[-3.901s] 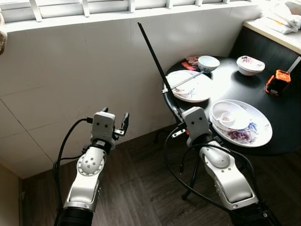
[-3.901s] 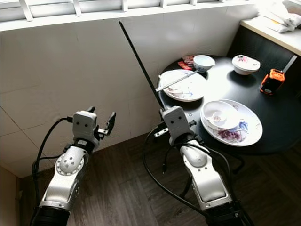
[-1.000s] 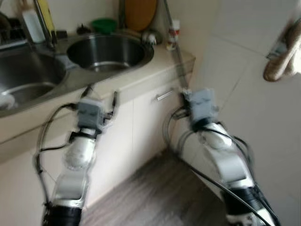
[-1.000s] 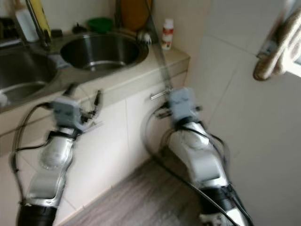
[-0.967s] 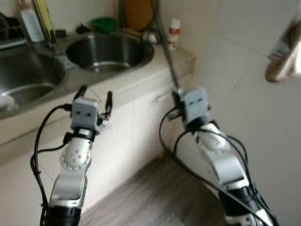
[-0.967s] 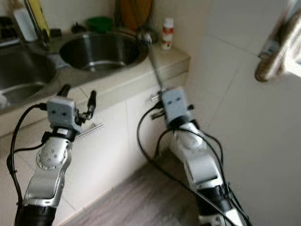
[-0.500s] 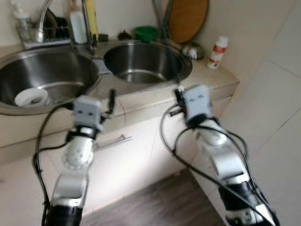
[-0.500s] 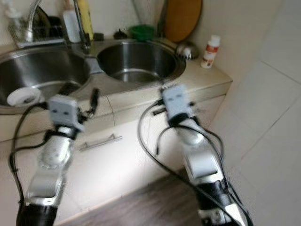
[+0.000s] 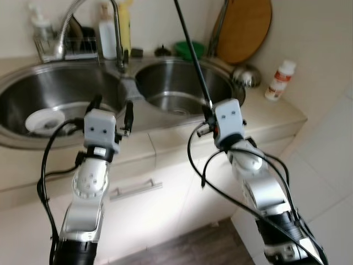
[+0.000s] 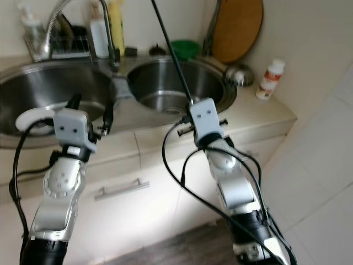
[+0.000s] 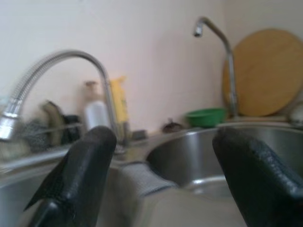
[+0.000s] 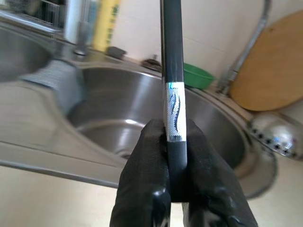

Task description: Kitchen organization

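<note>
Right gripper (image 12: 176,156) pinching a thin black rod (image 9: 191,52), matte, with a silver patterned band just above the fingers; held in front of the counter's front edge, rod slanting up and away over the right basin (image 9: 185,88). Left gripper (image 9: 110,107) spread wide, nothing between its textured black fingers (image 11: 85,165); raised before the front edge of the counter, near the left basin (image 9: 49,105).

Double sink of brushed stainless steel, both basins round, set in a pale beige counter (image 9: 276,118). White round dish (image 9: 44,118) lying in the left basin. Textured grey steel divider between basins.

Along the counter's back edge: curved chrome hose tap (image 9: 83,11), white bottle (image 9: 108,38), yellow bottle (image 9: 126,27), small wire rack (image 9: 55,47) at the left, green bowl (image 9: 190,48), round wooden board (image 9: 245,27) leaning on the wall. Shiny metal ladle bowl (image 9: 247,75) beside the right basin's rim. Small white bottle with red label (image 9: 279,79) near the counter's right corner.

Cream cabinet fronts below, a metal bar handle (image 9: 132,189) on one. Pale glossy wall tiles at right; dark wood-look floor (image 9: 182,251).
</note>
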